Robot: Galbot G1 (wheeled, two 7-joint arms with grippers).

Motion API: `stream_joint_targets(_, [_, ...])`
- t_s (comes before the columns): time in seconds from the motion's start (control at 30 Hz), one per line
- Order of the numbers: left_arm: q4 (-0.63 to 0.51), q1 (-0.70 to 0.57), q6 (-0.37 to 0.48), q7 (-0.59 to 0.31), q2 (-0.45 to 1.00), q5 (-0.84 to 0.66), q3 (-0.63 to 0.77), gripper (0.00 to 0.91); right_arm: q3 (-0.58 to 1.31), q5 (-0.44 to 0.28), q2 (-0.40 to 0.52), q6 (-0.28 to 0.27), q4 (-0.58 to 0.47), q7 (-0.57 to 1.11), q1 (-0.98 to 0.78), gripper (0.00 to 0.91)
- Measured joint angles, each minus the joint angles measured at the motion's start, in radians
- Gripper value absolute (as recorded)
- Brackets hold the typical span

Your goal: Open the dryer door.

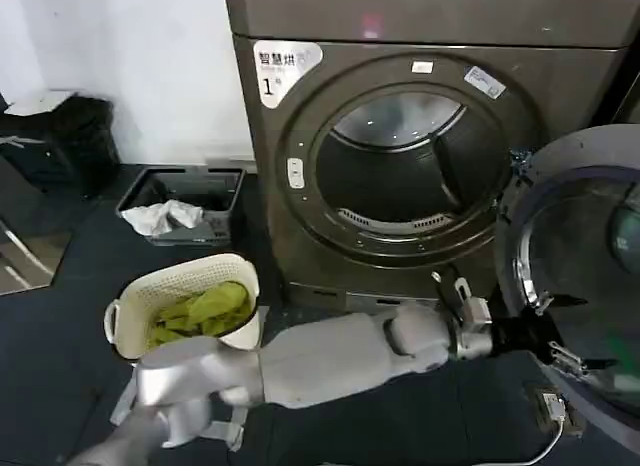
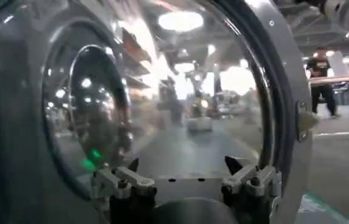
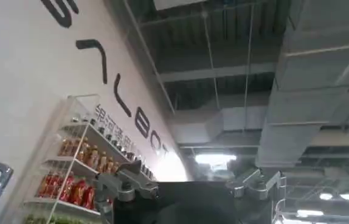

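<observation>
Door [image 1: 585, 276] hangs swung wide at the dryer's [image 1: 420, 136] right; left tool [image 1: 560, 338], fingers spread, sits against its inner glass; right tool [image 3: 190, 185] spread, aimed at ceiling.

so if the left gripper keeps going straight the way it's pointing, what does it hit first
Most likely the dryer door, already swung open. The left gripper points at its inner face with jaws open, and the bulging glass sits right ahead, though the exact gap is hard to judge.

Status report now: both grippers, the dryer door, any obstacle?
Left gripper open, at the inner side of the dryer door. Right gripper open, raised, pointing up toward the ceiling. Door swung wide open, drum exposed. No obstacle visible near the door.
</observation>
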Motion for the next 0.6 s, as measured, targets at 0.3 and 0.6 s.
stream_joint_targets(0.3, [0.04, -0.003, -0.025, 0.005, 0.0, 0.021, 0.0, 0.907, -0.005, 0.0, 0.002, -0.003, 0.015, -0.004, 0.004, 0.907])
stream_joint_targets(0.6, [0.056, -0.002, -0.052, 0.006, 0.0, 0.022, 0.0, 0.907, -0.008, 0.001, 0.0, -0.007, 0.027, -0.005, 0.001, 0.907])
